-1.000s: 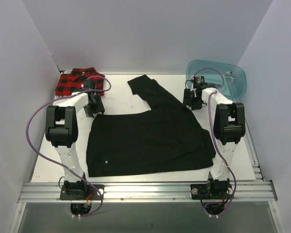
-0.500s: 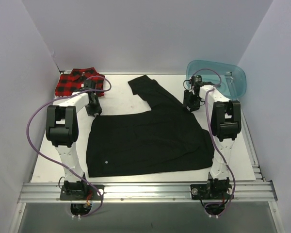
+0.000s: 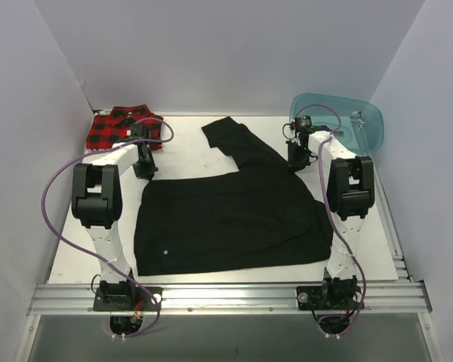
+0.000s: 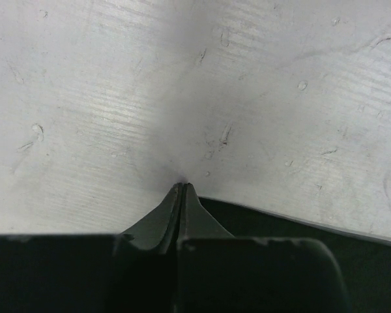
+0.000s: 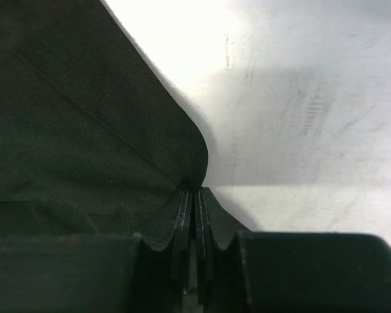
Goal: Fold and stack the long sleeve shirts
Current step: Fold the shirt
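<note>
Right gripper (image 3: 295, 160) closed, pinching black shirt (image 3: 226, 219) near tub (image 3: 340, 118).

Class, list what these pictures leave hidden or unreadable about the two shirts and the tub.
Plaid shirt: top view, near edge behind the left arm.
Teal tub: top view, inside unclear through tinted plastic.
Black shirt: both wrist views cut it off; collar and buttons too small from above.

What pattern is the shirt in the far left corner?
The shirt is red-and-black buffalo plaid, clearest in the top view.
</note>
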`<state>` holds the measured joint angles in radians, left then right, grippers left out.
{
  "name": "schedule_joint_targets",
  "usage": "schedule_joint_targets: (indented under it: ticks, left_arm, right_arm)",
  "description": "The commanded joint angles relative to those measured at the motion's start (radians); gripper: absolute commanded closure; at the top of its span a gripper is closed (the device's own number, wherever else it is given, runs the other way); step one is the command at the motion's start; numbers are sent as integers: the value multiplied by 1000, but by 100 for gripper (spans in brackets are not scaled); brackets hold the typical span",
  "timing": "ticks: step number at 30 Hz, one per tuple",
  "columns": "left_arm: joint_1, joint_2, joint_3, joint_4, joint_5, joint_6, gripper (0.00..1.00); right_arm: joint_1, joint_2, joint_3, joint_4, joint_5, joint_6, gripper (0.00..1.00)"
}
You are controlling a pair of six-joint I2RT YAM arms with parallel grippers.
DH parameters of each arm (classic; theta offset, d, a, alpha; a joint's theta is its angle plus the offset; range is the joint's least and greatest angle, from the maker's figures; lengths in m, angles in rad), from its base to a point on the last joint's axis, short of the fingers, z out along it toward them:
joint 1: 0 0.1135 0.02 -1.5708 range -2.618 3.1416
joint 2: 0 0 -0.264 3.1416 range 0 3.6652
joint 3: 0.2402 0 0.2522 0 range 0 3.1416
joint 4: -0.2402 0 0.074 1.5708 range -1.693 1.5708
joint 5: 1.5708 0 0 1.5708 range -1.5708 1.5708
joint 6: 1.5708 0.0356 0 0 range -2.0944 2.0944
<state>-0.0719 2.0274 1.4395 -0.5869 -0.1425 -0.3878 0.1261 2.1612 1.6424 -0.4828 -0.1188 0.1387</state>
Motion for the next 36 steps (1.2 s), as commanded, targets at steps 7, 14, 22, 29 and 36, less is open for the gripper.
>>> schedule_joint_targets:
  ticks: [7, 14, 22, 29, 36]
  left_arm:
    - [11, -127, -39, 2, -11, 1, 100]
    - [9, -217, -82, 13, -9, -22, 100]
    - [9, -334, -195, 53, 14, -51, 100]
    - [18, -239, -148, 75, 57, -69, 42]
    - [0, -121, -71, 65, 38, -43, 40]
  right_arm:
    - [3, -210, -33, 1, 47, -14, 100]
    - [3, -317, -137, 52, 44, 25, 100]
    - [7, -405, -295, 142, 33, 78, 100]
    - [33, -374, -320, 185, 25, 62, 100]
    - [52, -351, -314, 193, 31, 52, 100]
